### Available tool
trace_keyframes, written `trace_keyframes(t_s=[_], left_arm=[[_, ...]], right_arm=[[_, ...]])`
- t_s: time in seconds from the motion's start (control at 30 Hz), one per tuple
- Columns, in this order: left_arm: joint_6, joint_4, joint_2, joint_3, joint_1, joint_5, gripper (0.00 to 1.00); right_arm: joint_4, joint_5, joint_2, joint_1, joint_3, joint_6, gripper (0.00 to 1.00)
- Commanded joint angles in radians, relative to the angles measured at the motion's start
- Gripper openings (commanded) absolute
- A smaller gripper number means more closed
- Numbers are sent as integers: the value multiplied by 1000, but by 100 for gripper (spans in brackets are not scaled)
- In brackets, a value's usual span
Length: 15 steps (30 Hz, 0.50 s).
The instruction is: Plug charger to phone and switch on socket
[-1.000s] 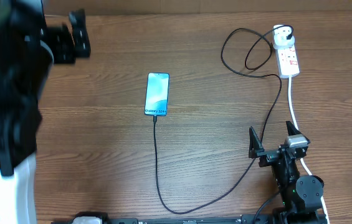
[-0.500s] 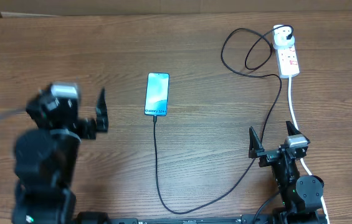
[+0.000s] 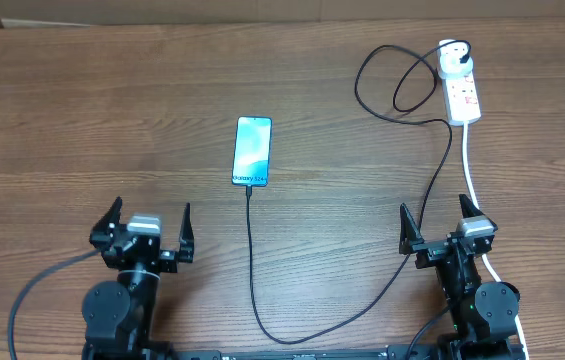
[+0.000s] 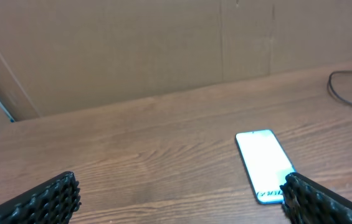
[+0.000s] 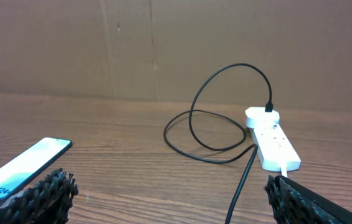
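The phone (image 3: 252, 151) lies in the table's middle, screen lit blue-teal; it also shows in the left wrist view (image 4: 263, 165) and right wrist view (image 5: 20, 168). The black charger cable (image 3: 252, 270) runs from the phone's near end, loops along the front edge, then up to the white socket strip (image 3: 461, 88) at the far right, where its black plug sits in the round adapter (image 5: 268, 112). The strip also shows in the right wrist view (image 5: 274, 147). My left gripper (image 3: 150, 232) is open and empty at the front left. My right gripper (image 3: 438, 228) is open and empty at the front right.
The strip's white cord (image 3: 470, 180) runs down the right side past my right gripper. A brown cardboard wall (image 5: 176, 43) stands behind the table. Bare wood lies between the grippers (image 3: 312, 200).
My left arm has swung down from the far left to the front left of the table and is still moving with its gripper open. The right arm, phone and cable have not moved.
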<state>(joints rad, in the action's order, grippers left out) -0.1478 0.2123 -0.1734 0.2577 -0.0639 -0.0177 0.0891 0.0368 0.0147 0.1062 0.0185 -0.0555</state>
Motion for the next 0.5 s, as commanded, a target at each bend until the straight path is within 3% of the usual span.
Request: trace_keyframes(t_s=[0.0,0.17,0.47], left_arm=[[-73,-11,82,-60,10,11,99],[-105,-11,172,-136,51,12,99],[-227,-91,170,-232,55,7,100]], right_arm=[[-6,-10,-12,6,-10,2,100],[-6,-10,-12,6,-10,2,100],[-6,-10,-12,6,-10,2,100]])
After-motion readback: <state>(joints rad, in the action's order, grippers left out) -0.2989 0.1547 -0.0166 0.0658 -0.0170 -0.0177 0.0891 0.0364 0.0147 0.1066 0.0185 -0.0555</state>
